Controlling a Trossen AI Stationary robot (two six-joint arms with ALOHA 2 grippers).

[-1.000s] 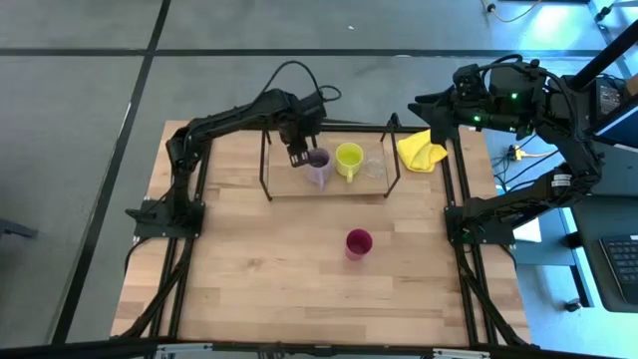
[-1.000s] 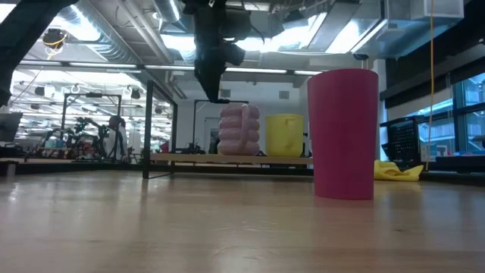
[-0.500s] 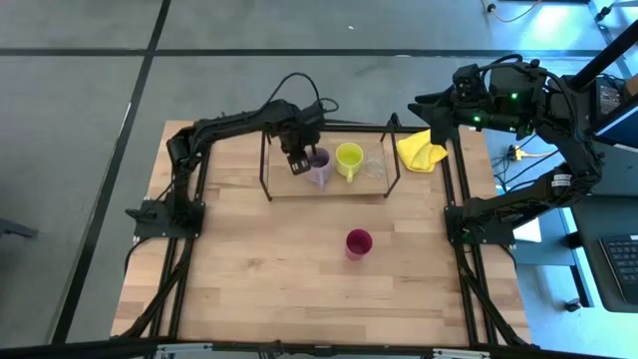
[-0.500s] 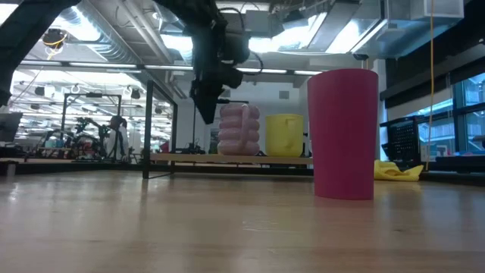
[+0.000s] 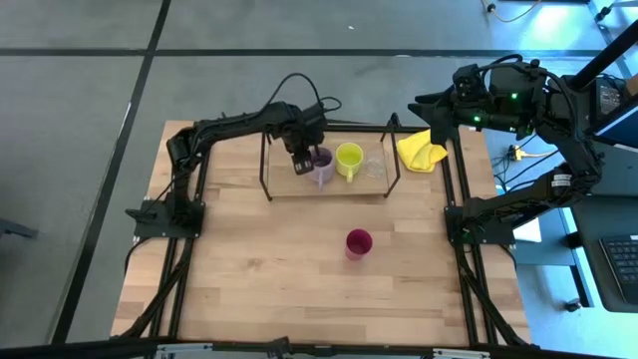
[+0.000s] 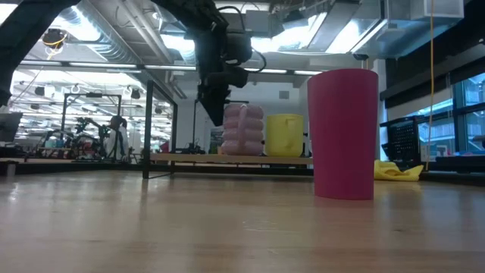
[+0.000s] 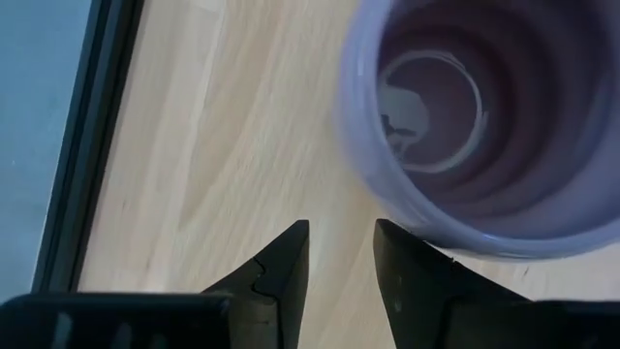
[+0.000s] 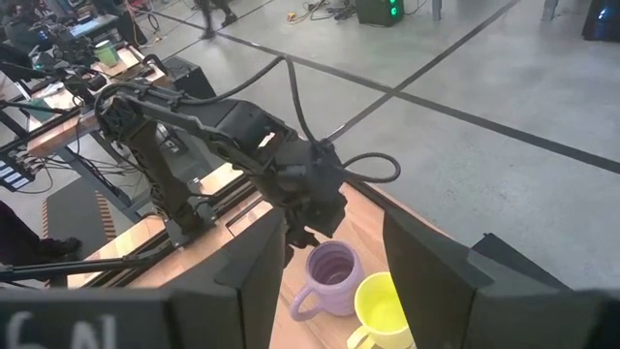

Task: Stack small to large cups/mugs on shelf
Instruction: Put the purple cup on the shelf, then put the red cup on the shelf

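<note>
Hovering left claw, nearly closed, beside lilac mug.

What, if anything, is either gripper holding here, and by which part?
Nothing is held. The left gripper hangs beside the pale lilac mug on the shelf, fingers slightly apart with only board between them. The right gripper is open and empty.

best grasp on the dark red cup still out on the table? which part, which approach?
Grip the dark red plastic cup by its rim wall from straight above, one finger inside and one outside. It stands upright with its mouth open, has no handle, and nothing stands close around it. The left gripper is at the shelf by the pale lilac ribbed mug; the right gripper waits raised.
</note>
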